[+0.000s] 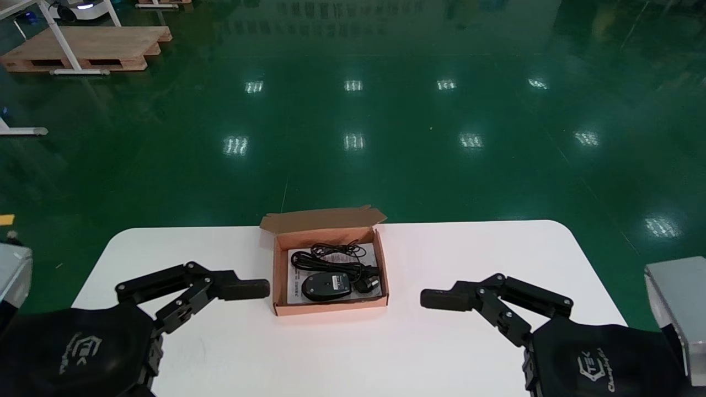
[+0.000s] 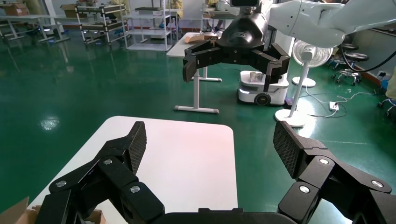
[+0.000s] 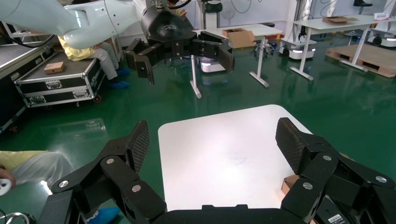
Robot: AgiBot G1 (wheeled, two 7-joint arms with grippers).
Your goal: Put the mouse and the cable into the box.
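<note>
A: Where is the mouse (image 1: 326, 285) found, and how is it laid?

B: It is seen inside the box (image 1: 331, 309), in the half nearer the robot, laid on a white sheet (image 1: 292, 295). Its long axis is set crosswise, from the robot's left to its right. A pale label is shown on its upper face. Which end is the front cannot be told.

A: And the cable (image 1: 336, 255)?

B: It is coiled in the same box, just behind the mouse, toward the far wall, where the lid flap is folded open. A plug end is seen beside the mouse's right end.

A: How is the box placed on the counter (image 1: 441, 353)?

B: It is set at the middle, between the two grippers. The left gripper (image 1: 248, 289) is held high with its tip seen just beside the box's left wall. The right gripper (image 1: 441, 299) is pointed at the box from the other side, farther off.

A: How are the jaws held?

B: In both wrist views they are spread wide apart, over bare counter. The mouse and cable are enclosed by neither pair.
</note>
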